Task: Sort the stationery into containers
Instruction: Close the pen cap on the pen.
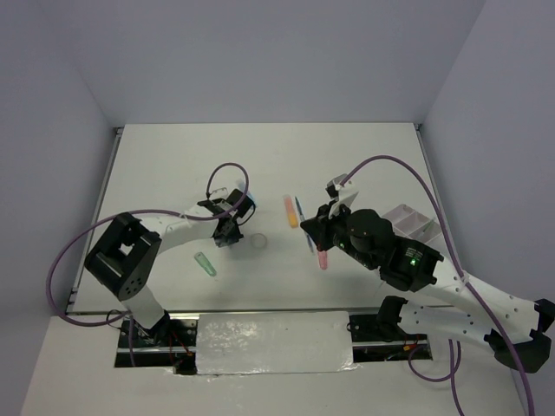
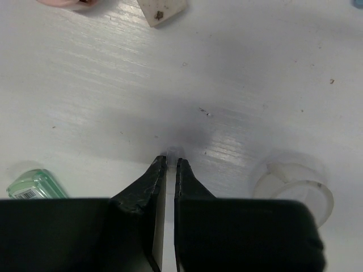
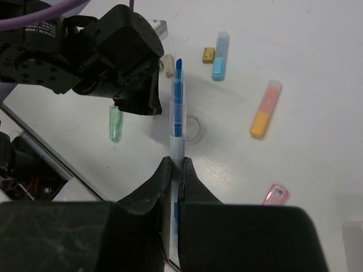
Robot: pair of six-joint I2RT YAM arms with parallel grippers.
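- Early going in this sort: the white tray (image 1: 414,217) sits on the right side of the table, partly behind the right arm, and I can make out nothing inside the compartments that show.
- Right gripper (image 3: 176,161) is clamped on a thin blue pen (image 3: 178,113), barrel pinched between the jaws and tip pointing away over the table. That pen looks like the one item actually on its way (judging by the grip alone).
- Left gripper (image 2: 170,160) is down near the tabletop with its jaws drawn in to a thin slit. There is a faint smudge at the tips, and I cannot tell whether anything tiny is caught there.
- Loose on the table and well apart from the tray:
  - the green marker (image 3: 115,123), near the left gripper
  - the clear tape ring (image 2: 298,190), just beside that gripper
  - the orange marker (image 3: 265,109)
  - the blue marker (image 3: 220,55), with a tan eraser (image 3: 209,54) right next to it
  - the pink marker (image 3: 275,194), closest to the right arm
  - a second pale eraser (image 3: 168,65), by the left gripper's body
- My read: nearly everything is left to do. The pen has to reach a compartment, then markers, erasers and tape all need carrying across to the right.
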